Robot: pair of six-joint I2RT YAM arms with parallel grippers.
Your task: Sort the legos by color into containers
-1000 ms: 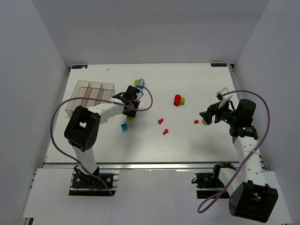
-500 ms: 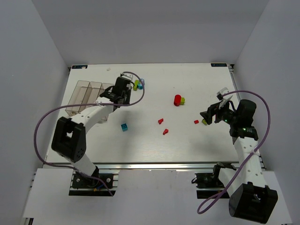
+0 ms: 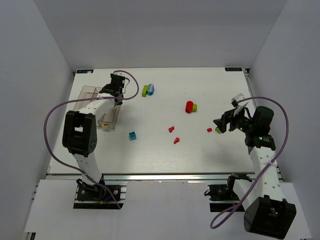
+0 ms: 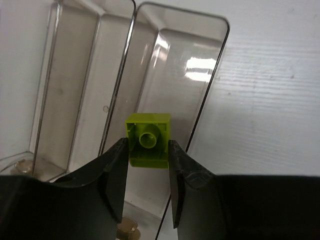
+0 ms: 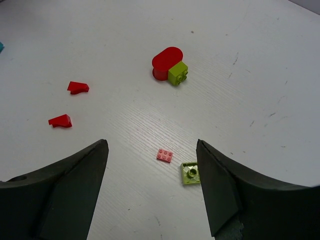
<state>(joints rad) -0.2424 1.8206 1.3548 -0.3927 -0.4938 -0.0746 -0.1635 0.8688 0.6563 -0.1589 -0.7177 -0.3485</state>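
Observation:
My left gripper [image 3: 116,93] is shut on a lime green lego [image 4: 148,139] and holds it over the rightmost of three clear joined containers [image 3: 94,100], whose rims also show in the left wrist view [image 4: 220,35]. My right gripper [image 3: 220,124] is open and empty above a small red plate [image 5: 165,155] and a lime plate [image 5: 189,173]. On the table lie a red cylinder [image 3: 189,106] touching a lime brick [image 3: 195,107], two red bits [image 3: 171,129] [image 3: 176,140], a cyan brick [image 3: 133,135], and a lime and cyan pair [image 3: 148,89].
The bins seen by the left wrist hold no bricks. The white table [image 3: 150,155] is closed in by grey walls on three sides. A purple cable loops from each arm. The right wrist view also shows the cylinder [image 5: 166,62] and both red bits [image 5: 78,87] [image 5: 60,120].
My left arm has swung back and to the left, from beside the cyan brick to above the bins, carrying the lime lego. My right arm has not moved.

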